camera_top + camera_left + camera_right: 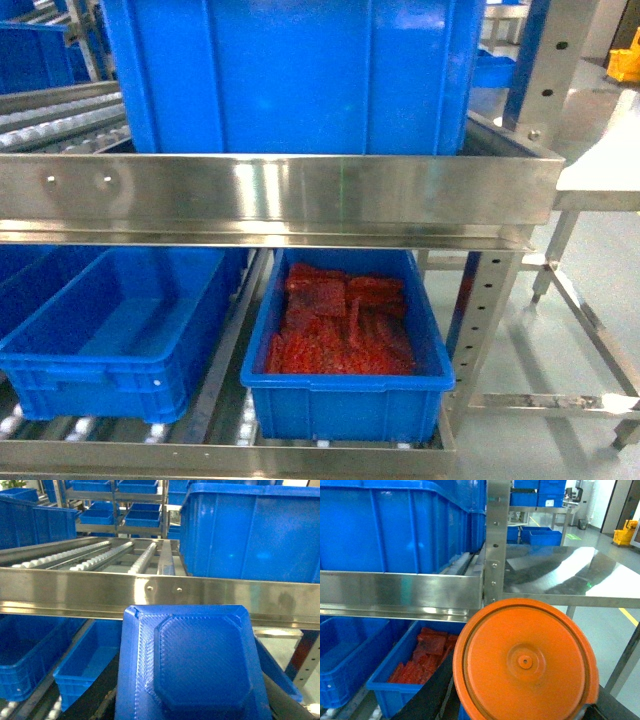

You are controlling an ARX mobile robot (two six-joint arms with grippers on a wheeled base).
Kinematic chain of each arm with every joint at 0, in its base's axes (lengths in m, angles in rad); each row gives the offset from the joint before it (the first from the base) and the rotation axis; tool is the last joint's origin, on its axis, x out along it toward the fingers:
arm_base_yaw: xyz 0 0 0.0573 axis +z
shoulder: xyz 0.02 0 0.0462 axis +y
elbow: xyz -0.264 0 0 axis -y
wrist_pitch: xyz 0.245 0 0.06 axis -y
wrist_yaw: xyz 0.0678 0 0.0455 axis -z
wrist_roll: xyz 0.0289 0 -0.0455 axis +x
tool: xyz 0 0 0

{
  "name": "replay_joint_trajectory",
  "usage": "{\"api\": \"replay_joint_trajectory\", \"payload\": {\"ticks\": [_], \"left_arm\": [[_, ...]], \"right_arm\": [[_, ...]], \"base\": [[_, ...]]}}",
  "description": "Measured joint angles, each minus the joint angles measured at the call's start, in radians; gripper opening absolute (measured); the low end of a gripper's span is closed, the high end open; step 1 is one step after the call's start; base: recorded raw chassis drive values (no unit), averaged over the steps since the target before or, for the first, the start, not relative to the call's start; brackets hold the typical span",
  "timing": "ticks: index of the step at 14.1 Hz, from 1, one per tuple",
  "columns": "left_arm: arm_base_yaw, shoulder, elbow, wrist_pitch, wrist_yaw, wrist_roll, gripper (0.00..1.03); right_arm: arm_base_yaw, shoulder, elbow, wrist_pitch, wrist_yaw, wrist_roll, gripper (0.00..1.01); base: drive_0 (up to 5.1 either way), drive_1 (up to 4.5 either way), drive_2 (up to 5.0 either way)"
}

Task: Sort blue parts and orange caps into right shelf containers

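A bright-blue part [192, 665], a square piece with a raised octagonal face, fills the lower left wrist view. My left gripper [192, 712] is shut on it, and only dark finger edges [97, 700] show beside it. A round orange cap [525, 662] fills the lower right wrist view, held in my shut right gripper [525, 705] with a dark finger [427, 695] at its left. Both pieces hang in front of the shelf's steel rail [280, 190]. Blue containers sit on the shelf: a large bin [300, 70] above and two bins below. Neither gripper appears in the head view.
On the lower level, the right bin [345, 395] holds several flat red-orange pieces [340, 325], while the left bin [100, 345] is empty. Roller tracks [100, 555] run across the upper level. A steel post [495, 540] and a steel table [570, 570] stand to the right.
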Motion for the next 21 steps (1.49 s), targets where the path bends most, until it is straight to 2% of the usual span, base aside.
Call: {"api": "replay_joint_trajectory", "payload": {"ticks": [21], "left_arm": [[0.0,0.0,0.0,0.0,0.0,0.0,0.44]], "right_arm": [[0.0,0.0,0.0,0.002,0.0,0.0,0.44]], "base": [[-5.0,2.38,2.4]]}}
